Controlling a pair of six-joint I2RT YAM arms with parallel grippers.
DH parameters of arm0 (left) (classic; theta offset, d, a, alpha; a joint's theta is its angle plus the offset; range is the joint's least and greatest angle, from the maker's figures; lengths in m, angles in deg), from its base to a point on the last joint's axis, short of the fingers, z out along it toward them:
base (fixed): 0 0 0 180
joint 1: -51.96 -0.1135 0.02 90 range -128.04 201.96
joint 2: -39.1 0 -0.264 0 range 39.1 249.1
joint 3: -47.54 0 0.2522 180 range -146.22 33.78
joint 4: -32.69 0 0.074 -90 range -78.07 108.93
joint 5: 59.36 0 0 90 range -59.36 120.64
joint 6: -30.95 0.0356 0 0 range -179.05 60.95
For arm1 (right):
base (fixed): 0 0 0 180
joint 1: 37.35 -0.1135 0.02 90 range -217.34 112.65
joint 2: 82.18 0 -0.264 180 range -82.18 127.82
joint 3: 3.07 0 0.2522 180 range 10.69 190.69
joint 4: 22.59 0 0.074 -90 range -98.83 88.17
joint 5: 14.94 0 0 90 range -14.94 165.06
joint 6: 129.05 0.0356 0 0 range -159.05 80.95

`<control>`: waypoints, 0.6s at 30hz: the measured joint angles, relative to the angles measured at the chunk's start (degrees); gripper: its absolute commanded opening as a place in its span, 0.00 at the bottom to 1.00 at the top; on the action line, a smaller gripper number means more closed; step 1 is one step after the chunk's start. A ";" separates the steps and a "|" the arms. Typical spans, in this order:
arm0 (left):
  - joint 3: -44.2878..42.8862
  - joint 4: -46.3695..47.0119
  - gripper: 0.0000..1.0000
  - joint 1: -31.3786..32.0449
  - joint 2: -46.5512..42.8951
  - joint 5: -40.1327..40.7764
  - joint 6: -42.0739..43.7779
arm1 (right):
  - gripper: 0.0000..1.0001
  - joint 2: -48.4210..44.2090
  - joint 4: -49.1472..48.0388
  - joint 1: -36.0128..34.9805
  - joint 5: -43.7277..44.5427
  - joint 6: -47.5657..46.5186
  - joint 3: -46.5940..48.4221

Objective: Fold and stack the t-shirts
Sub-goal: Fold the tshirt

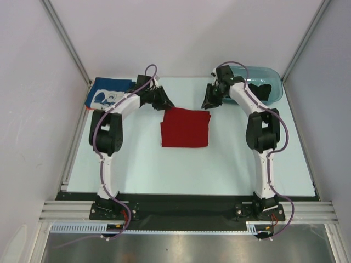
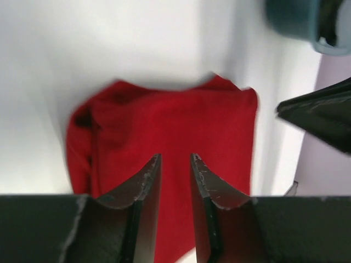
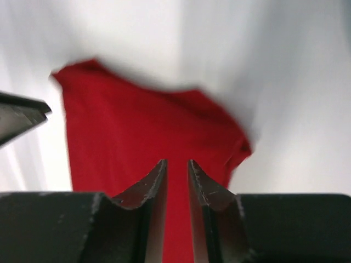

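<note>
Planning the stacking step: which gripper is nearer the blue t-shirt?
Left. The left gripper hangs just right of the blue t-shirt; the right gripper is farther right, by the far right corner of the red t-shirt.

Left gripper [image 2: 175,160], right gripper [image 3: 176,163] — both hovering, jaws narrowly apart, empty.

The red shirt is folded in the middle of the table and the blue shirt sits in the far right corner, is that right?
Not quite. The red shirt is folded in the middle, but the blue shirt sits in the far left corner, not the right. The top view shows it.
</note>
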 measured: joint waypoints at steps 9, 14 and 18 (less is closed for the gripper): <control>14.78 7.28 0.31 1.62 -10.78 -5.27 -2.64 | 0.02 -12.20 -4.52 -4.35 -13.55 2.23 -24.61; 19.28 7.19 0.28 2.97 -8.70 -5.51 -3.23 | 0.00 -12.24 -9.57 -3.69 -18.12 2.62 -36.85; 19.47 6.49 0.27 2.49 -5.81 -4.72 -2.95 | 0.00 -12.79 -15.54 -1.27 -22.08 3.78 -44.74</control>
